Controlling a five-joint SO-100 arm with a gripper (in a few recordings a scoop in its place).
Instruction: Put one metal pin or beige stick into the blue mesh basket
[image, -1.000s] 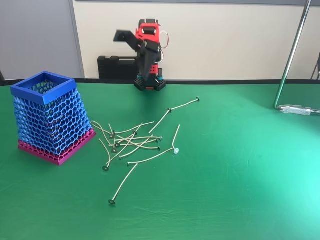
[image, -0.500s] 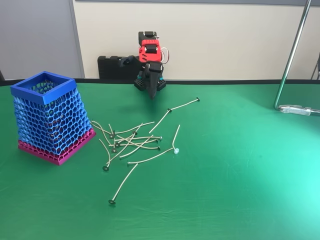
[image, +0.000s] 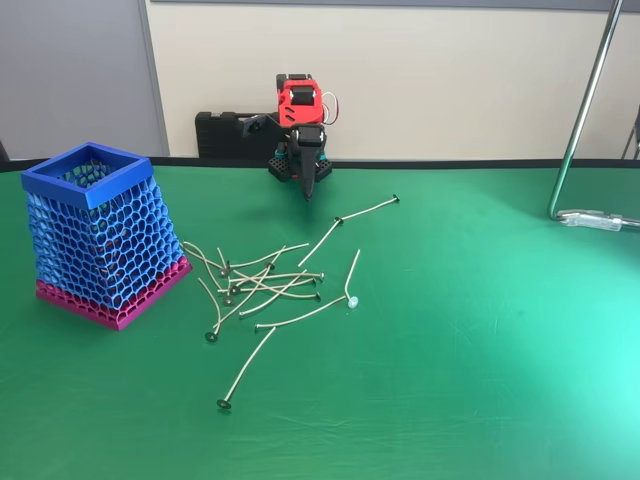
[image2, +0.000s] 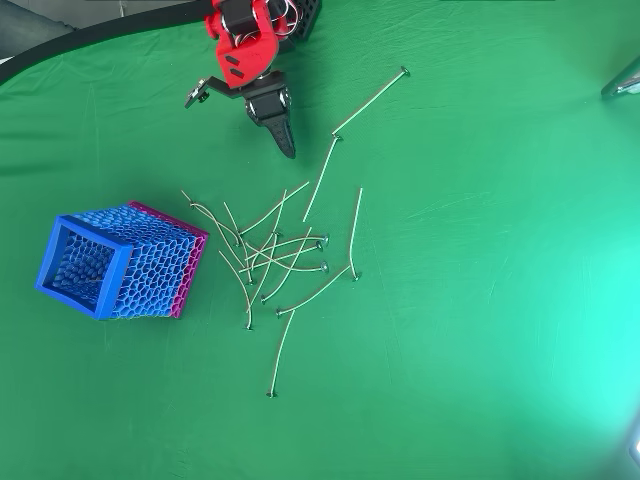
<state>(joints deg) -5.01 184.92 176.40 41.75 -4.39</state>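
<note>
The blue mesh basket (image: 87, 175) stands at the left on the green table, its square rim (image2: 93, 235) open upward and its pink base on the cloth. Several thin metal pins (image: 265, 280) lie tangled in a loose pile right of it (image2: 275, 250). Two pins lie end to end apart at the back (image2: 370, 100). My gripper (image: 308, 192) hangs from the red arm at the table's back edge, its black fingers pointing down, shut and holding nothing (image2: 286, 146). It sits behind the pile and just left of the far pins.
A black case (image: 225, 135) stands behind the arm against the wall. A metal pole (image: 580, 120) with a clamp foot (image: 600, 220) rises at the back right. Green cloth stretches bare across the right and front.
The arm has unfolded from a raised pose. The gripper swung down and forward until it points at the table just in front of the base.
</note>
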